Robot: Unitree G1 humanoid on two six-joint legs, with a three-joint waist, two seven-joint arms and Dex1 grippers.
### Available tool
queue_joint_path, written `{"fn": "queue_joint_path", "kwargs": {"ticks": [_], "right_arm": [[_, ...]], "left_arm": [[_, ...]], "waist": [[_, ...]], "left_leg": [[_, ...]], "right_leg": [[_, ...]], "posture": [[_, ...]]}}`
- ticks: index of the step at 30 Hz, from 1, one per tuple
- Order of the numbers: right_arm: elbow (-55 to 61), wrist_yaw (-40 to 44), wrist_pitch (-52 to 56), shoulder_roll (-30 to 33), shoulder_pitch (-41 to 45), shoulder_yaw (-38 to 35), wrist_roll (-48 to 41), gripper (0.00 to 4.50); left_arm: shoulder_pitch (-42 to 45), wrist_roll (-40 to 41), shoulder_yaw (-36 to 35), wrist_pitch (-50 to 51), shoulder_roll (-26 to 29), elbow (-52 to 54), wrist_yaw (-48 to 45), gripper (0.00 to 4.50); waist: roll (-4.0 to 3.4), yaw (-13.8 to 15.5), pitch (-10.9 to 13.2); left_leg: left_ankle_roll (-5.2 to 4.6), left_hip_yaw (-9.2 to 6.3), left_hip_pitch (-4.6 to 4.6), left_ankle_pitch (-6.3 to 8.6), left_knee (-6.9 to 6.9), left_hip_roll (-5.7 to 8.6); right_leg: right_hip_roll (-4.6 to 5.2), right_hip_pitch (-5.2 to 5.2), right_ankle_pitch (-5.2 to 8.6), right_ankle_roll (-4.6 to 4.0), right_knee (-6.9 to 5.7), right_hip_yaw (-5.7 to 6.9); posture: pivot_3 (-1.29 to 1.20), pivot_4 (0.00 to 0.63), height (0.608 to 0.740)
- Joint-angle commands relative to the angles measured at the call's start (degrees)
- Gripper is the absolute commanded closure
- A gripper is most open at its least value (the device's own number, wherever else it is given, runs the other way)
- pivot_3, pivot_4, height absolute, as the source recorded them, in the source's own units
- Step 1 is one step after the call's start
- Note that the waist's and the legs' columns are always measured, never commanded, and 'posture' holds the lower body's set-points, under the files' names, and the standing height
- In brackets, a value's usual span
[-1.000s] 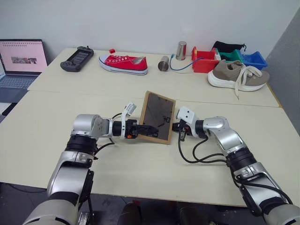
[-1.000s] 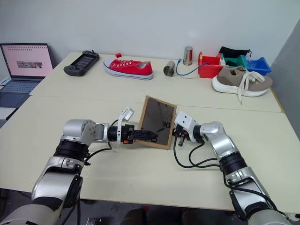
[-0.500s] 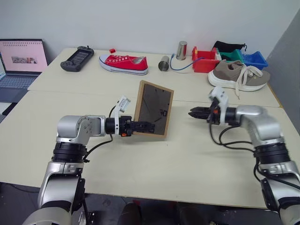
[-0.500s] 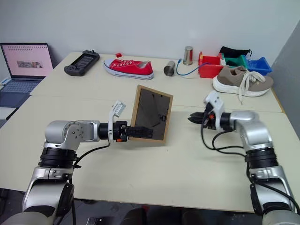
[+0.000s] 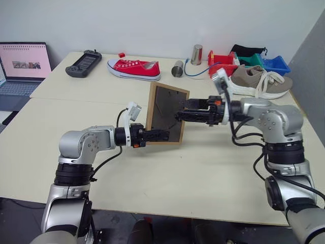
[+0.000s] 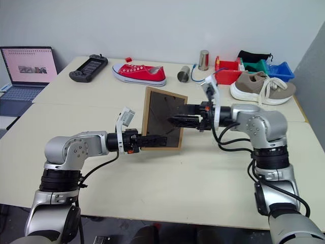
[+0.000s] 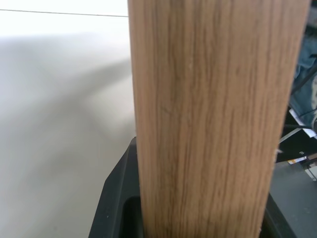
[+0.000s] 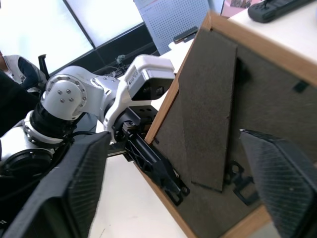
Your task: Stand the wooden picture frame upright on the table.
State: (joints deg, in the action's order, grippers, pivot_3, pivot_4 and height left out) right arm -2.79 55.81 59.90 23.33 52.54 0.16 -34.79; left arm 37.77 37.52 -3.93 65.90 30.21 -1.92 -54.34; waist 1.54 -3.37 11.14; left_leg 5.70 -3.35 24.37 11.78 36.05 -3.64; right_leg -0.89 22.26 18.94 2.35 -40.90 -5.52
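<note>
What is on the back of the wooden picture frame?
On the wooden picture frame: a dark grey back panel with a triangular stand lying flat. Its picture side is hidden.

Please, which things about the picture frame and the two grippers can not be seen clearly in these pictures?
- Face of the wooden picture frame: turned away in the eye views; its dark back shows.
- Frame's bottom edge against the table: touching or lifted, cannot tell.
- Left gripper: its far finger is behind the frame.
- Right gripper: open, but whether its tips touch the fold-out stand is unclear.
</note>
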Motion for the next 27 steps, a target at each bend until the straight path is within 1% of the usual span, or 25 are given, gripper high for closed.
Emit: {"fn": "queue_joint_path", "kwargs": {"ticks": [1,3,7,11,15,16,18,20,24,26,27], "right_arm": [[-1.9,-0.8,-4.5,-1.6,2.1,1.1,1.3,0.08],[-1.9,0.1,-5.6,-1.9,2.2,2.3,1.3,0.08],[1.7,3.7,-2.8,-1.6,2.1,2.5,-2.8,0.08],[5.4,7.3,1.4,1.0,1.4,2.1,-7.7,0.08],[6.0,8.2,2.1,3.4,0.6,1.9,-8.6,0.08],[5.6,7.5,1.3,3.8,0.4,1.7,-7.8,0.08],[3.6,5.7,-3.0,5.4,-0.5,2.5,-3.3,0.08],[1.2,4.2,-7.9,7.8,-1.5,2.6,1.1,0.08],[0.8,9.7,-14.1,16.8,-4.9,2.5,5.0,0.08],[1.6,13.4,-20.2,21.9,-8.1,4.3,8.6,0.08],[1.6,14.5,-22.8,23.2,-9.1,5.0,10.1,0.08]], "left_arm": [[1.1,3.2,-2.8,-0.5,0.0,3.3,0.5,3.42],[0.9,3.8,-3.0,-0.2,0.0,3.3,0.8,3.42],[0.6,5.1,-3.8,1.6,0.2,2.9,1.8,3.42],[0.6,6.7,-5.0,3.6,0.6,1.8,2.6,3.42],[0.7,7.9,-5.9,4.7,1.2,0.5,3.3,3.42],[0.7,8.4,-6.3,5.1,1.2,0.4,3.6,3.42],[0.8,10.3,-7.6,7.2,1.0,0.2,4.4,3.42],[0.7,13.4,-9.9,11.2,0.5,0.3,5.5,3.42],[0.0,19.1,-15.9,21.7,-0.4,0.1,8.5,3.42],[-0.8,23.1,-18.4,25.7,-0.5,-1.5,10.8,3.42],[-1.3,24.7,-18.9,26.4,-0.4,-2.1,11.8,3.42]], "waist": [[0.00,0.0,0.0],[0.00,0.0,0.0],[0.00,0.0,0.0],[0.00,0.1,0.0],[0.00,0.1,0.0],[0.00,0.0,0.0],[0.00,-0.1,0.0],[0.00,-0.1,0.0],[0.00,0.3,0.0],[0.01,0.5,0.0],[0.01,0.5,0.0]], "left_leg": [[0.00,0.00,0.00,0.00,0.00,0.00],[0.00,0.00,0.00,0.00,0.00,-0.01],[0.00,-0.01,0.00,0.00,-0.01,-0.01],[0.00,-0.03,0.00,0.00,-0.01,-0.01],[0.00,-0.04,0.00,0.00,-0.01,-0.01],[0.00,-0.04,0.00,0.00,-0.01,-0.01],[-0.01,-0.03,0.00,0.00,-0.01,-0.02],[-0.01,-0.03,0.00,0.00,-0.01,-0.02],[-0.01,-0.02,0.05,0.01,-0.01,0.02],[-0.01,-0.06,0.11,0.01,-0.01,0.04],[-0.02,-0.06,0.11,0.02,-0.02,0.04]], "right_leg": [[0.00,0.00,0.00,0.00,0.01,0.00],[0.00,0.00,0.00,0.00,0.01,0.01],[-0.01,0.01,0.00,0.00,0.01,0.01],[0.00,0.01,0.00,0.00,0.01,0.04],[0.00,0.00,0.00,0.00,0.03,0.04],[-0.01,0.00,0.00,0.00,0.03,0.04],[-0.02,0.00,0.00,0.00,0.03,0.04],[-0.02,0.01,0.00,0.01,0.03,0.03],[0.01,0.01,0.01,0.01,0.08,0.03],[0.01,0.03,0.01,0.01,0.12,0.05],[0.02,0.02,0.01,0.01,0.16,0.05]], "posture": [[0.00,0.150,0.740],[0.00,0.150,0.740],[0.00,0.150,0.740],[0.00,0.150,0.740],[0.00,0.150,0.740],[0.00,0.150,0.740],[0.00,0.150,0.740],[0.00,0.150,0.740],[0.00,0.150,0.740],[0.00,0.150,0.740],[0.00,0.150,0.740]]}}
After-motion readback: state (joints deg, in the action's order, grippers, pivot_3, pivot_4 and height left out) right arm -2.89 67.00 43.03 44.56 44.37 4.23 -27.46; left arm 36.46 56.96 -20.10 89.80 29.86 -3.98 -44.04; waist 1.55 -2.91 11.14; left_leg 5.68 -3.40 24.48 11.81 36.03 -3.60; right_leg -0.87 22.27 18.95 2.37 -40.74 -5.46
